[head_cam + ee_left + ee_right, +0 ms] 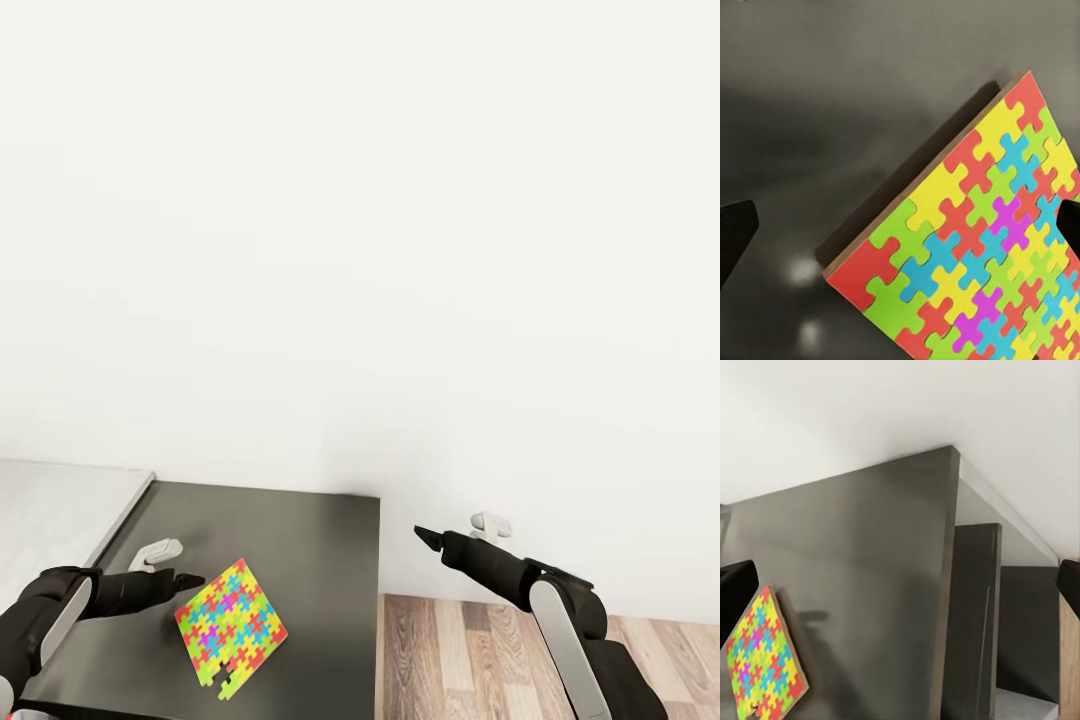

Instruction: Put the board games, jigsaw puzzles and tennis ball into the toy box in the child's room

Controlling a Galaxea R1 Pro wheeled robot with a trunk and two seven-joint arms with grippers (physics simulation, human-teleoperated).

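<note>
Head view: the left gripper (190, 579) hovers at the jigsaw puzzle's (230, 627) upper corner on the dark table (300, 540); its opening is unclear here. The right gripper (425, 535) hangs beyond the table edge, over the floor (480, 650).

Left wrist view: fingers (735, 236) spread wide, holding nothing, puzzle (975, 255) between them.

Right wrist view: fingers (735, 592) wide apart, empty.

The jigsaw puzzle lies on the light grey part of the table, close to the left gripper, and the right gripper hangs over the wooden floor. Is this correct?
One detail is wrong. In the head view, the jigsaw puzzle lies on the dark grey section of the table, not the light grey part. The rest holds: the left gripper is close beside it, and the right gripper hangs past the table edge, over the wooden floor.
</note>
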